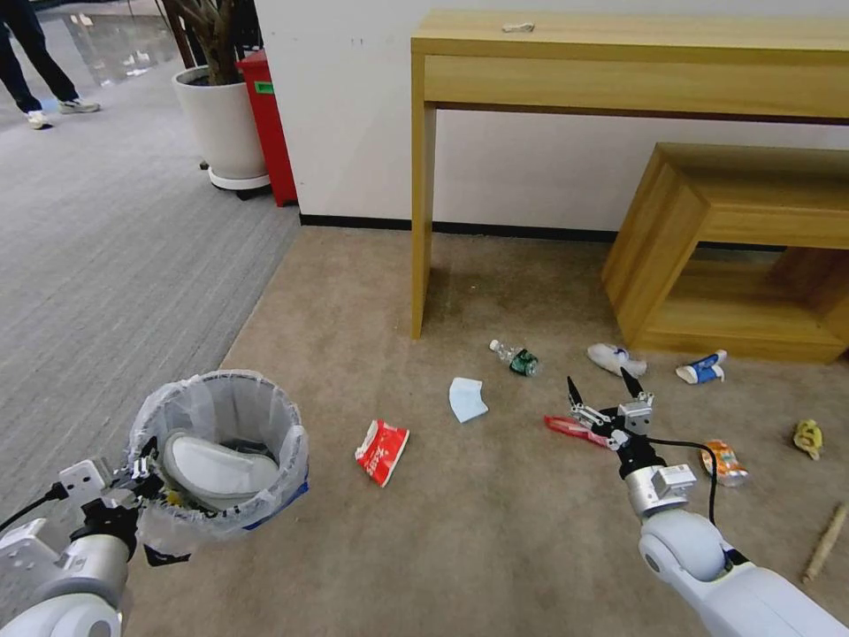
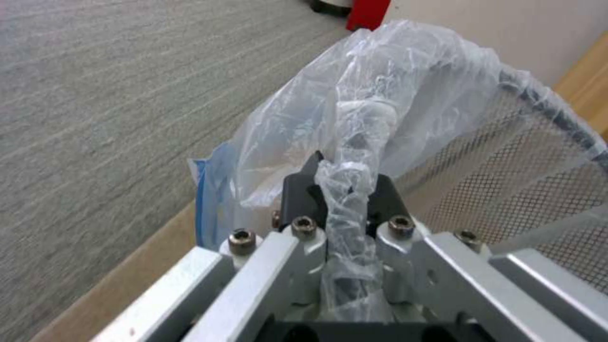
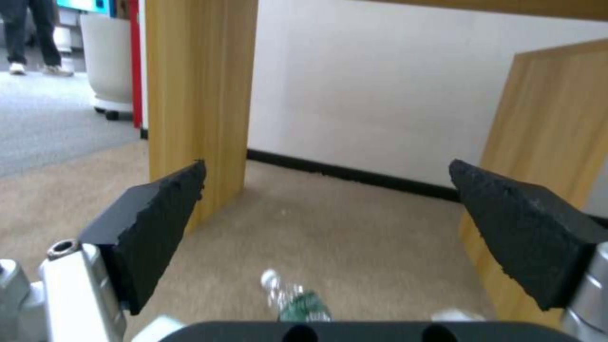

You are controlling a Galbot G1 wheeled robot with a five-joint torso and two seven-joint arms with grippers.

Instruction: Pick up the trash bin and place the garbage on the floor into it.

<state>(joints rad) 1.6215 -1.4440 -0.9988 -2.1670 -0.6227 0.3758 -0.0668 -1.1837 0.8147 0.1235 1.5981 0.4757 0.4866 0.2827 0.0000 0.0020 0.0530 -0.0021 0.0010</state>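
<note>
Head view: our left pincer [image 1: 141, 473] is clamped on the bin [image 1: 221, 447] rim; our right pincer [image 1: 606, 389], fingers apart, hovers with the bottle [image 1: 516, 357] at its ten o'clock.

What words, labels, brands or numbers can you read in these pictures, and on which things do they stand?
None can be read.
Red wrapper: white print, too blurred to read.
Small bottle: green label, too small to read.
Blue-white carton: print too small to read.
Red cabinet: green sticker, no legible text.
</note>
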